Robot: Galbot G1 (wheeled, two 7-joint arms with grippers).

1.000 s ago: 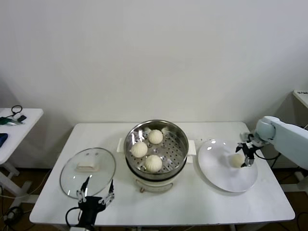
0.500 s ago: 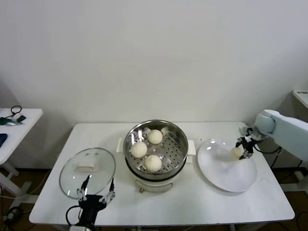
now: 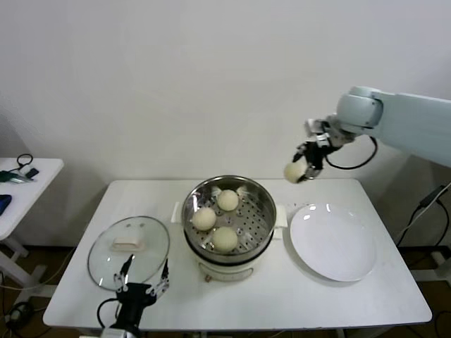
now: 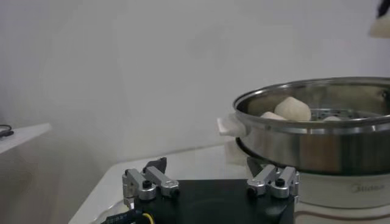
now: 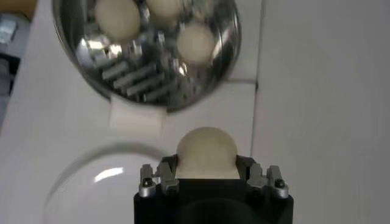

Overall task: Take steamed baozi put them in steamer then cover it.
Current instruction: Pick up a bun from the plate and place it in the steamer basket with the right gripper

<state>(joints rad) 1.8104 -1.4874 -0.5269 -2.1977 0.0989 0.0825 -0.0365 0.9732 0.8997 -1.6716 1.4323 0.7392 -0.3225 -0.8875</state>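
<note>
Cream-white and smooth, the fourth round steamed baozi (image 3: 294, 172) hangs in the air right of centre in the head view, clamped between the fingers of the right end effector (image 3: 307, 163). It sits above the gap between the steamer and the plate, clear of both. In the right wrist view the same bun (image 5: 206, 151) fills the space between the two dark fingers of that end effector (image 5: 207, 176), with the steamer (image 5: 146, 52) beyond it.

Three more cream-white dough buns (image 3: 224, 239) lie on the perforated floor of the round shiny stainless-steel steamer (image 3: 262, 203), which sits on a white electric pot base (image 3: 211, 267) at the centre of the frame. One bun is toward the back, one toward the left and one at the front, close together.

The flat round white plate (image 3: 332, 241) lies on the white desk (image 3: 282, 303) just right of the steamer. The round clear glass cover (image 3: 128, 251) with its cream rectangular handle lies flat on the desk to the left of the steamer, apart from it.

The left end effector (image 3: 141, 289) waits at the lower left edge of the frame, just in front of the cover, its fingers spread apart; the left wrist view shows those fingers (image 4: 149, 184) apart with nothing between them, and the steamer beyond.
</note>
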